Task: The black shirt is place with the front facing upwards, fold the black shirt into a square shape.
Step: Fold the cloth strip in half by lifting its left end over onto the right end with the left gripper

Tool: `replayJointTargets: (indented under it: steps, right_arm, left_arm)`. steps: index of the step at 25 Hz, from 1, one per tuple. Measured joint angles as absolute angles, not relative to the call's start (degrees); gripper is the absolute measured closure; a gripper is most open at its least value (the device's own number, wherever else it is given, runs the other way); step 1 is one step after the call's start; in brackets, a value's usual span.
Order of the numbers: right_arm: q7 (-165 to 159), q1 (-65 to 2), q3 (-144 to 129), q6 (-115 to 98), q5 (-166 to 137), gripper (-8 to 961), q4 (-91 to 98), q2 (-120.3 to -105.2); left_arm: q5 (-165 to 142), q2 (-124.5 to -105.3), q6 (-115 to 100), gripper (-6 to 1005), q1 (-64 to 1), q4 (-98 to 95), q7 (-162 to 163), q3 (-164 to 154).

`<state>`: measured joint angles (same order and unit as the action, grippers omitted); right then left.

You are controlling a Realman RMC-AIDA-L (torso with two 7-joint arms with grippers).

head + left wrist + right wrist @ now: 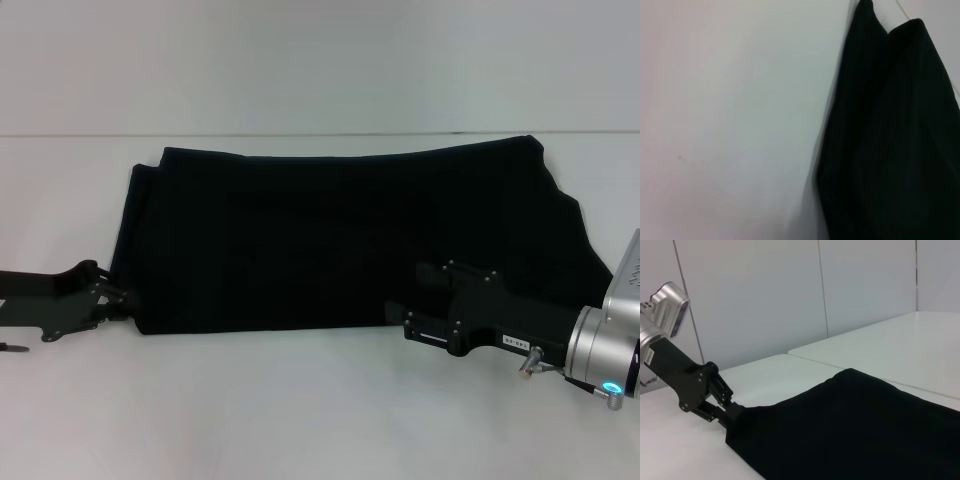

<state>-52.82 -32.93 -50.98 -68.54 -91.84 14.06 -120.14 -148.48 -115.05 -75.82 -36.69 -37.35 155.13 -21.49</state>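
The black shirt (330, 240) lies spread flat on the white table (300, 410), folded into a wide band with no lettering showing. The left gripper (120, 296) sits low at the shirt's near corner on the robot's left, and in the right wrist view its fingers (725, 405) are pinched together on that corner's edge, the cloth stretching away from them across the table. The right gripper (400, 320) rests on the shirt's near edge on the opposite side, its black body lying over the cloth; its fingers are parted. The shirt's bulk lies between the two grippers and beyond them, toward the table's far side
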Motion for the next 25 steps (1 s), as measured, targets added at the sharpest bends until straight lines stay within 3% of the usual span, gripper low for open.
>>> replayJointTargets:
  steps: [7,15,25]
  right_arm:
    - [-52.82,-33.09,-50.97,-68.56,-91.84,188,14.06,-120.14]
    - [-52.82,-33.14,-50.83,-68.56,-91.84,188,14.06,-120.14]
    - [-53.97,-32.49,-50.16,-68.56,-90.57,188,14.07,-120.05]
  left_arm:
    - [-148.53,-115.05,-75.33,892,-36.67,-37.35,155.13,-22.52]
    - [-148.47,-115.05,-75.3,975,-36.65,-37.36,154.66,-22.61]
    - [-144.67,-115.05,-75.81,975,-34.86,-40.11,149.97,-20.84]
